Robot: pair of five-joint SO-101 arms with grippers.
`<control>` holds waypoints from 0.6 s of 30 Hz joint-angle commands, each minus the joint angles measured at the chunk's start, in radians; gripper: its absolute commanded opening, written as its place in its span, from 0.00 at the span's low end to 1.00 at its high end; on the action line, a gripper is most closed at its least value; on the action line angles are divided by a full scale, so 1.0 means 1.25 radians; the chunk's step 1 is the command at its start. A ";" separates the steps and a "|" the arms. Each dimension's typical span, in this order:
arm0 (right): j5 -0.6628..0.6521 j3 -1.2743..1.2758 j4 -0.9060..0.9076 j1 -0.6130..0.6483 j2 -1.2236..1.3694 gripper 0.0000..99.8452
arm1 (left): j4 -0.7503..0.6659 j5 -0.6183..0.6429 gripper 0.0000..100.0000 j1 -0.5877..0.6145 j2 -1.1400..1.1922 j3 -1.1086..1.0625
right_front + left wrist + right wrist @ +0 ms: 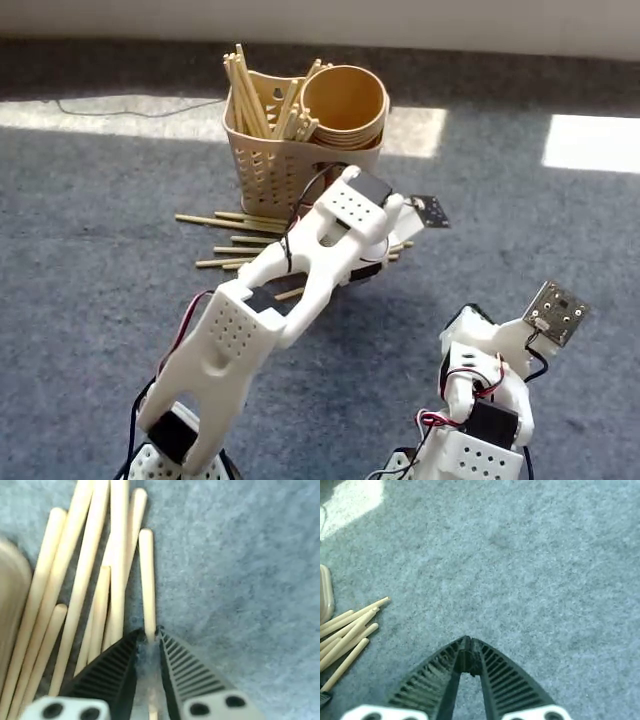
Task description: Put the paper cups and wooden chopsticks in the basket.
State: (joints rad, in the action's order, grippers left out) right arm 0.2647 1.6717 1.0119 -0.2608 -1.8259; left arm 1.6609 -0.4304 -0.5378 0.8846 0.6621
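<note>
Left gripper (149, 634): jaws pinched shut on the near end of one chopstick (146, 580). Its long axis runs straight out from the tips, in line with the gripper. Loose chopsticks (82, 585) lie just beside it, roughly parallel.

High view: basket (275, 175) stands upper centre, directly beyond the left arm, with the paper cups (345, 105) already inside. The basket wall probably calls for a lift to clear it.

Right gripper (468, 656): closed, empty, over bare carpet (545, 555).
</note>
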 commanded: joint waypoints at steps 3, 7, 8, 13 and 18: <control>0.000 0.083 -0.026 -0.007 -0.008 0.01 | 0.041 0.054 0.00 -0.017 -0.101 0.013; 0.000 0.083 -0.026 -0.007 -0.008 0.01 | 0.053 0.081 0.00 -0.018 -0.165 0.013; 0.000 0.083 -0.026 -0.007 -0.008 0.01 | 0.053 0.082 0.00 -0.018 -0.184 0.013; 0.000 0.083 -0.026 -0.007 -0.008 0.01 | 0.061 0.083 0.00 -0.018 -0.292 0.013; 0.000 0.083 -0.026 -0.007 -0.008 0.01 | 0.060 0.083 0.00 -0.018 -0.431 0.017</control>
State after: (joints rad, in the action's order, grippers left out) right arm 0.2647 1.6717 1.0119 -0.2608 -1.8259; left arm 1.7269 -0.3353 -0.5378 0.4994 0.6605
